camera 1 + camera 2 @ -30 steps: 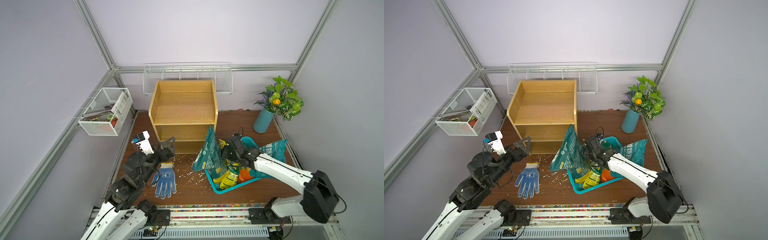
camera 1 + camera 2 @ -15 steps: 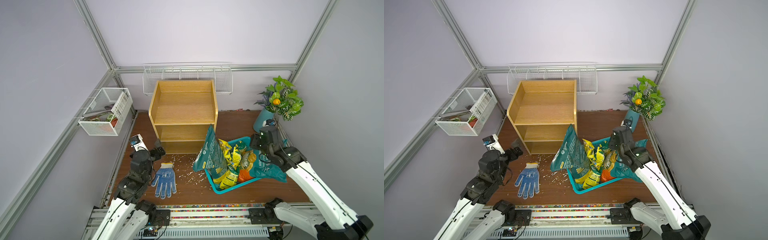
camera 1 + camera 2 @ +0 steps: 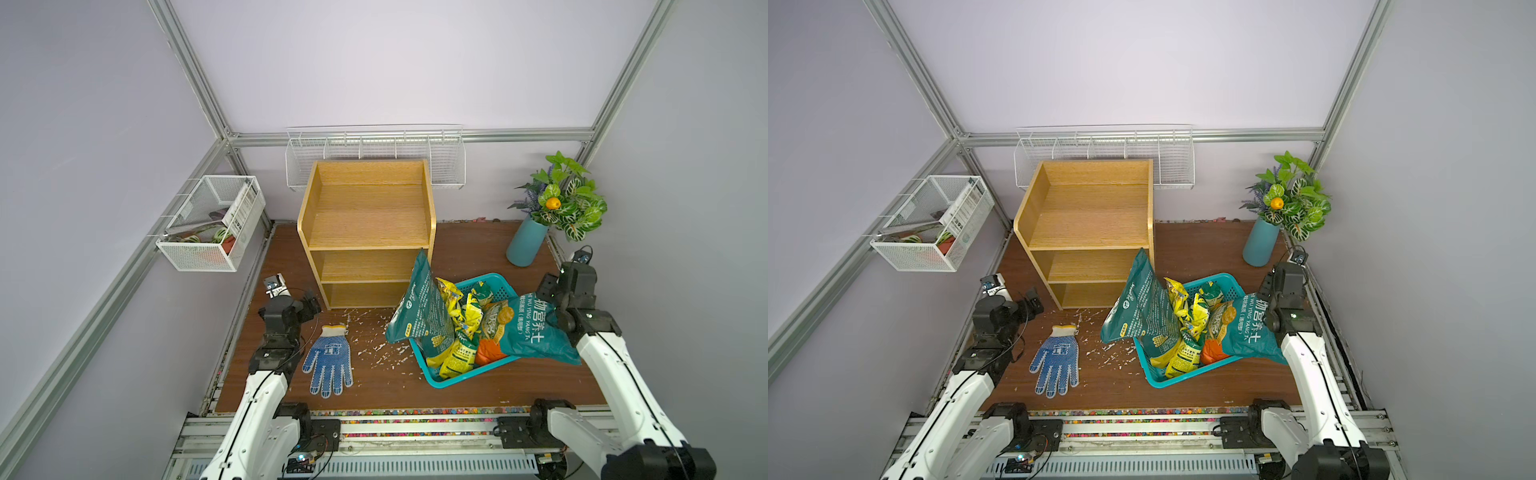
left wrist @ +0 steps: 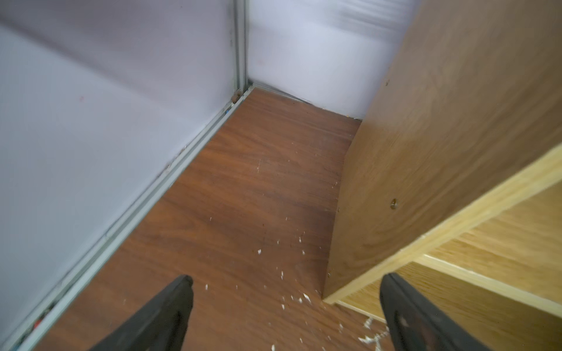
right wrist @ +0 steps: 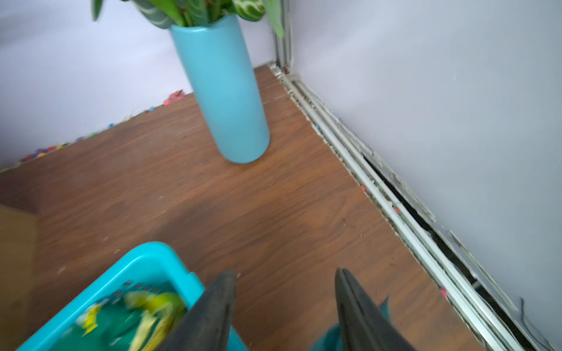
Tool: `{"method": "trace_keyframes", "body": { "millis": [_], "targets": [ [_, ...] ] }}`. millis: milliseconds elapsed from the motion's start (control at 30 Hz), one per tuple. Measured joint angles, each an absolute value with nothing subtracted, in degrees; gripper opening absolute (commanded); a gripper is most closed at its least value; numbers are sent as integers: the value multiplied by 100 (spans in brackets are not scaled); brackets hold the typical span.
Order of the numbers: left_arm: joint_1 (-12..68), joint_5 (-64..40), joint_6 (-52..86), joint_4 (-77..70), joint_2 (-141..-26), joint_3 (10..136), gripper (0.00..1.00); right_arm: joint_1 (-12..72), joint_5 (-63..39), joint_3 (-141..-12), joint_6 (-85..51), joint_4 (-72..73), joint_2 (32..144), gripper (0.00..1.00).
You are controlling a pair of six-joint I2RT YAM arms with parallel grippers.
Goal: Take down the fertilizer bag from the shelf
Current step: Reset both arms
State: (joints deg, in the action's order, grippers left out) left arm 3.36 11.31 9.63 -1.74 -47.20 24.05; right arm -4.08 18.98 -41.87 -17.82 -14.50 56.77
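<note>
From my station the clearest writing is on the teal plastic soil bag [image 3: 534,332] lying across the right end of the turquoise slotted plastic basket [image 3: 494,282]: large white Chinese characters with "YING YANG TU" in Latin capitals beside them. The fertilizer bag [image 3: 417,309] is also teal and glossy, with a round white logo and blocks of fine white print too small for me to read. It is off the light-oak wooden three-tier shelf [image 3: 368,208], standing tilted in the basket on the brown wood-grain surface [image 3: 469,249], its crumpled top against the shelf's front right corner and its lower part inside the basket's left end. All three tiers of the shelf, which stands mid-way along the back edge of the surface, are bare. Yellow printed packets [image 3: 461,307] fill the basket between the two teal bags. A blue-dotted knit work glove [image 3: 328,361] with a blue printed mark I cannot read lies palm-up toward the front left corner, with white flakes [image 3: 374,345] scattered beside it. My left fingers [image 4: 170,304] are spread wide near the shelf's lower left corner, holding nothing. My right fingers [image 5: 216,304] stand apart with bare surface and a bit of the teal soil bag showing between them, beside the basket and facing the teal cylindrical vase [image 5: 223,91] in the back right corner.
</note>
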Motion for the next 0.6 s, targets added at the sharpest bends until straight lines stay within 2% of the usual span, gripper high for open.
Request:
{"method": "trace_keyframes", "body": {
  "millis": [133, 233, 600],
  "targets": [
    [141, 733, 311, -1411, -5400, 2056, 100, -460, 1747, -2803, -1422, 749, 5465, 58],
    [-130, 388, 215, -2217, -6088, 2053, 100, -493, 1680, -2373, -1256, 2032, 5498, 58],
    [-287, -158, 279, -5116, -8263, 1699, 100, -478, 757, -1865, -794, 6361, 7332, 60]
  ]
}}
